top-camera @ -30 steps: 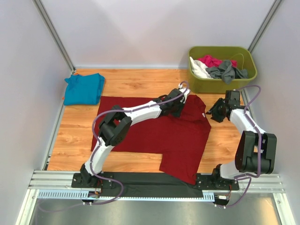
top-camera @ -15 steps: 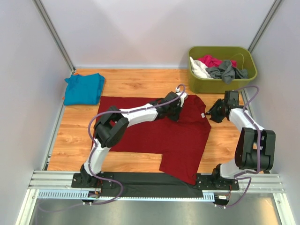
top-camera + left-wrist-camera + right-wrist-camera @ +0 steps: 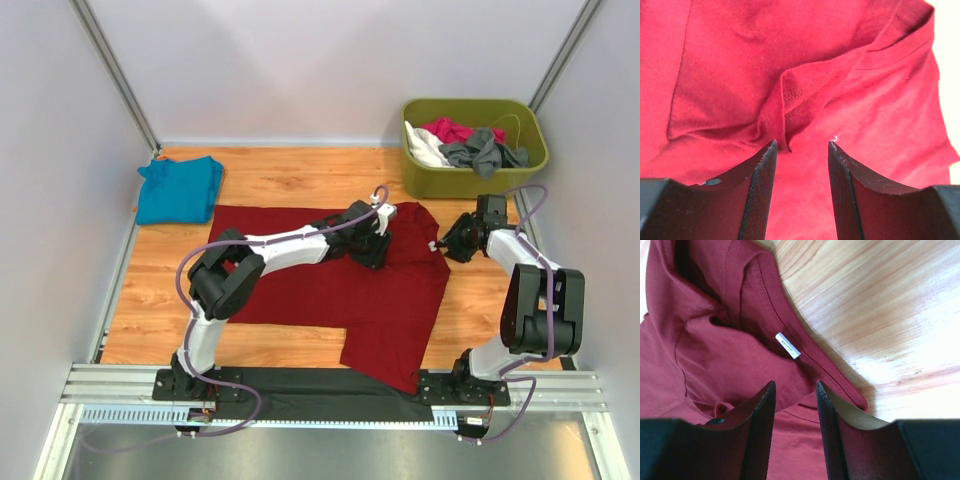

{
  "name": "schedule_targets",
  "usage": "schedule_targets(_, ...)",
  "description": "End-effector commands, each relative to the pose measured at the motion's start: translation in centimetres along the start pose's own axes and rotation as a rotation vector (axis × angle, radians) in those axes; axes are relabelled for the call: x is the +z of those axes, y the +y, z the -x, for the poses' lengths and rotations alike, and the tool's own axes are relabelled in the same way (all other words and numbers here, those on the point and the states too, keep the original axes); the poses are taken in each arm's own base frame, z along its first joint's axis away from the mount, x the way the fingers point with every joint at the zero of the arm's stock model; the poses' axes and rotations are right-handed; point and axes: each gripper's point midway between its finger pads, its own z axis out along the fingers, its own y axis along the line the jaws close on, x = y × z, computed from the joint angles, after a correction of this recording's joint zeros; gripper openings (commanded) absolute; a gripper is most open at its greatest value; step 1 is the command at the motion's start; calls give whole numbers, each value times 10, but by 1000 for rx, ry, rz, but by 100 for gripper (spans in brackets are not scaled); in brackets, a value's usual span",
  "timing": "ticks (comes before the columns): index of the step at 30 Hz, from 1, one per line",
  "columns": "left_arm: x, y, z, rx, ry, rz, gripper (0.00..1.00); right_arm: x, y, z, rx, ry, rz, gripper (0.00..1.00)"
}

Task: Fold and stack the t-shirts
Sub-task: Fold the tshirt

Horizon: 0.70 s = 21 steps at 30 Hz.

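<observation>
In the top view the left gripper (image 3: 373, 241) had moved a little down the frame and its jaws had sprung from clamped to parted; its wrist view showed a raised hemmed ridge of the dark red shirt (image 3: 320, 290) lying free just ahead of the fingertips, nothing between them. That fold seemed released, so smoothing or a fresh grasp looked next. The right gripper (image 3: 446, 243) hung part-open over the neckline, beside the white label (image 3: 788, 345), gripping nothing that showed. The shirt lay mid-frame on the table (image 3: 290, 175), long axis left to right, collar toward the right, one flap trailing to the lower centre; the teal-blue shirt (image 3: 180, 188) sat folded at upper left.
</observation>
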Motion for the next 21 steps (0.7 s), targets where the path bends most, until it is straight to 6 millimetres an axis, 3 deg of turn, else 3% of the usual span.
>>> schedule_targets(1, -27, -17, 29, 16, -82, -26, 53, 3, 3, 4, -14, -18, 27, 40)
schedule_targets(5, -33, -10, 61, 16, -139, 53, 59, 3, 5, 6, -10, -28, 35, 39)
schedule_targets(6, -37, -17, 80, 18, -167, 49, 59, 2, 5, 7, -13, -33, 38, 39)
schedule_targets(8, -24, -10, 80, -10, -148, 85, 59, 1, 6, 7, -15, -38, 41, 39)
schedule_targets(9, -24, -12, 95, -22, -173, 91, 59, 1, 7, 8, -15, -41, 44, 39)
schedule_targets(13, 6, -4, 86, -71, -130, 115, 54, 0, 7, 8, -17, -43, 44, 39)
schedule_targets(14, 17, -3, 75, -85, -103, 108, 51, -1, 7, 8, -16, -47, 46, 38)
schedule_targets(21, 36, 1, 38, -125, -51, 72, 29, -9, 12, 10, -29, -61, 65, 38)
